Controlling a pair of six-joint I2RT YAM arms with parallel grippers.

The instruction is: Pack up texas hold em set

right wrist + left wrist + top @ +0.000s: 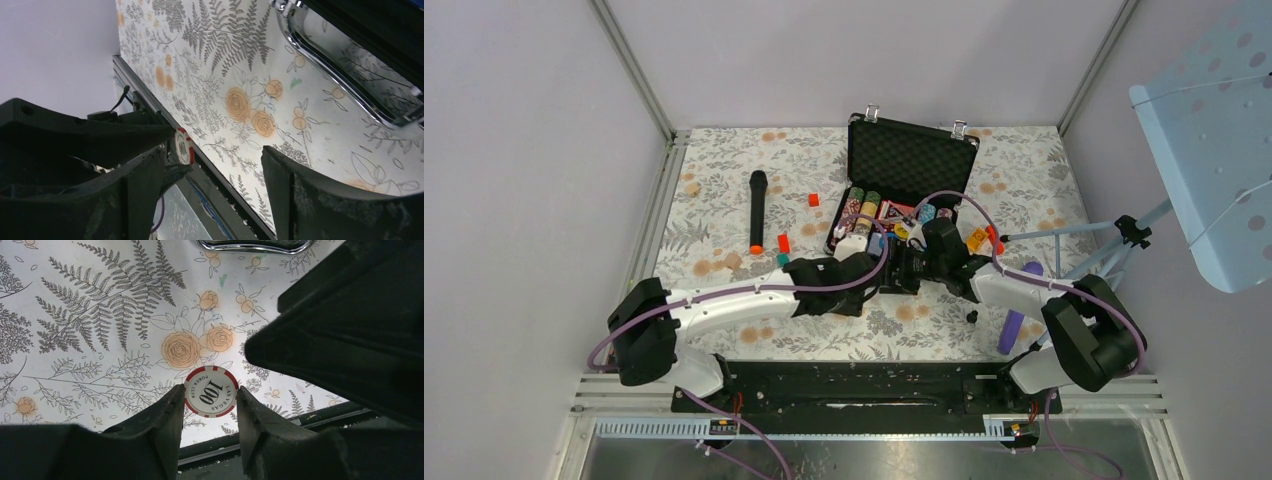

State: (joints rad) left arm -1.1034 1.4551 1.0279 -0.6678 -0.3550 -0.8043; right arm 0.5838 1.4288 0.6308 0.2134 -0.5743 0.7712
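You have a floral tablecloth of ferns and orange roses covering the whole table. On its left half lies a black microphone with its orange end pointing toward the near edge. Just right of that orange end you'll see a red block with a teal block right beside it on the near side. A smaller red block sits apart, farther back. Toward the near right corner lies a purple stick, with a small black piece near its left. Past the right edge, a pale blue perforated panel stands on a stand.
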